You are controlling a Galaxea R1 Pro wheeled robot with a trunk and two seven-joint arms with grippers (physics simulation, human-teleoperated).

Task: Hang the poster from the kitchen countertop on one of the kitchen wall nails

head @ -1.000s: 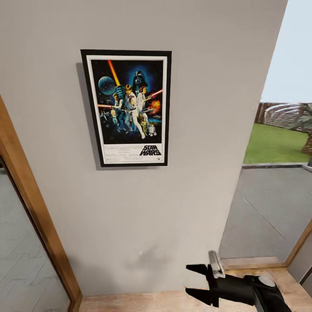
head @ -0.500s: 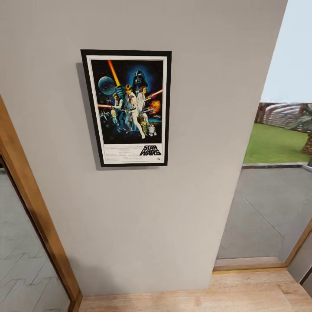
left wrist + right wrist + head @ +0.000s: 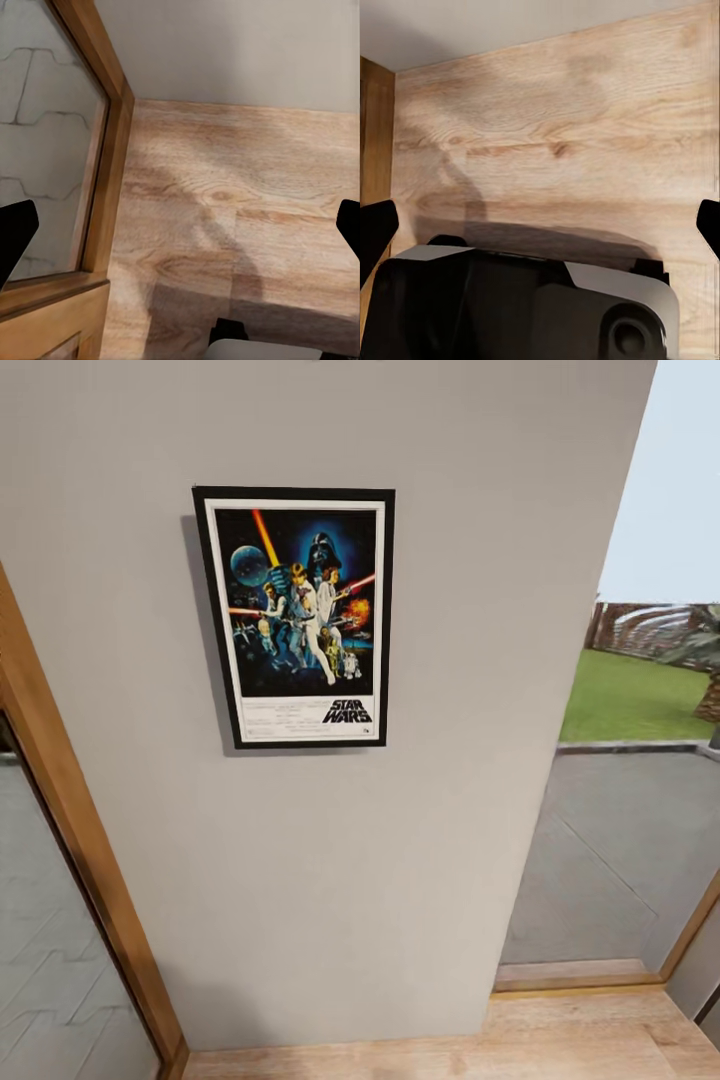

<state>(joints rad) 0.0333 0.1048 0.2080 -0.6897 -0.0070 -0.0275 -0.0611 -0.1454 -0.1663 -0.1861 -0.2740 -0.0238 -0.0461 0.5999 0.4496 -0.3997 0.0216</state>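
Poster (image 3: 295,617) hung flat and upright on the pale grey wall (image 3: 420,840) in the head view, toward eleven o'clock of the picture's middle, no gripper touching it. A wooden door frame (image 3: 70,830) ran along the wall at nine o'clock; a glazed opening onto grass (image 3: 625,700) lay at three o'clock, wooden floor (image 3: 560,1040) at six.

Left wrist view: left gripper (image 3: 180,229) pointed down at the wooden floor beside the door frame (image 3: 109,150), black fingertips (image 3: 15,236) at opposite edges, jaws wide, holding nothing.

Right wrist view: right gripper (image 3: 540,225) likewise over bare floor, fingertips (image 3: 375,229) far apart, jaws wide and unloaded, above the robot's dark base (image 3: 510,307).
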